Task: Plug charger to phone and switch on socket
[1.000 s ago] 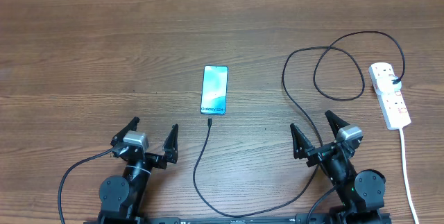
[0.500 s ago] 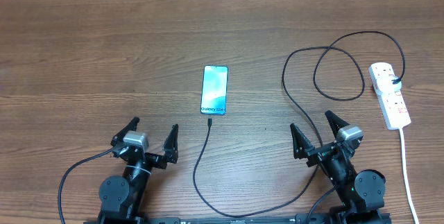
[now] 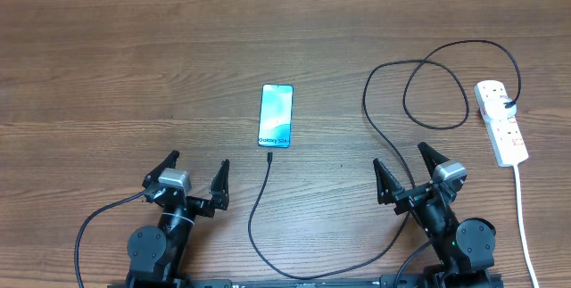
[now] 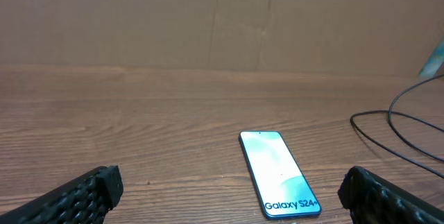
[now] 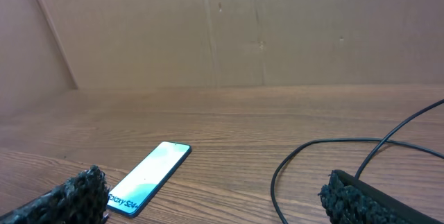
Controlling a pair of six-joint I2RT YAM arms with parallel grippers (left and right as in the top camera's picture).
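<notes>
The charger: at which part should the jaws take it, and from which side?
Grip the charger just behind its small connector tip, coming from above with the jaws closing across its width. The tip lies flat on the table, just short of the near edge of the phone and pointing towards it, so probably only a short push remains.

Landmark: phone (image 3: 276, 116), flat on table (image 3: 107, 65), approx mid-table. Just in front of phone, not touching: connector tip of charger (image 3: 268, 157). From there, cable front-right of phone, then back in loops to phone's right. Far right of phone: socket (image 3: 500, 121), w/ charger plug in its far end. Front-left of phone: left gripper (image 3: 198, 160). Front-right: right gripper (image 3: 399, 155).
</notes>
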